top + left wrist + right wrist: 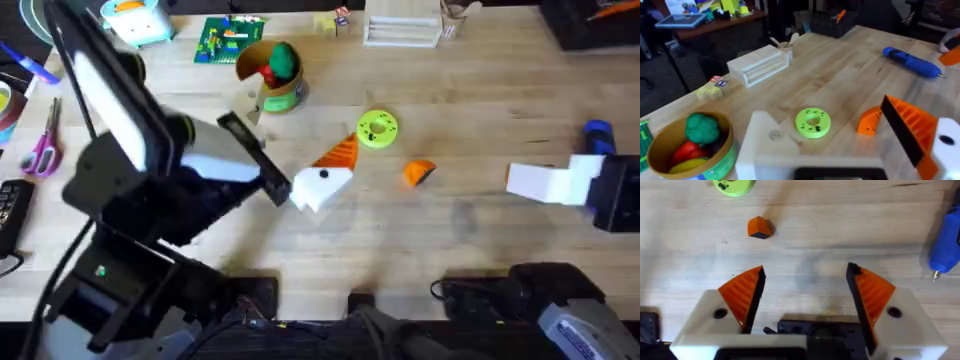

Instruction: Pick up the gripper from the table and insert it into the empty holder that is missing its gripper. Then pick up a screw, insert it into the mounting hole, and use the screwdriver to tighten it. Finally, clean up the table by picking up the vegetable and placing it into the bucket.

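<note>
Looking at the counter [470, 230] from above, the small orange gripper [419, 172] piece sits loose on the wood near the middle, just right of the lime-green disc [377, 129]. The left arm reaches in from the near left, and its gripper [325, 175] hovers around the middle: one finger carries an orange ribbed pad [905, 125], the other is a bare white holder [767, 145] with an open screw hole. They're spread apart with nothing between them. The right gripper [805, 297] hangs at the right side, fingers [745, 292] wide open, both orange pads on. The blue screwdriver [598, 135] lies at the far right beside it. The bucket [272, 78] stands far left of center, with green, red and yellow toys inside; can't pick out the little vegetable.
</note>
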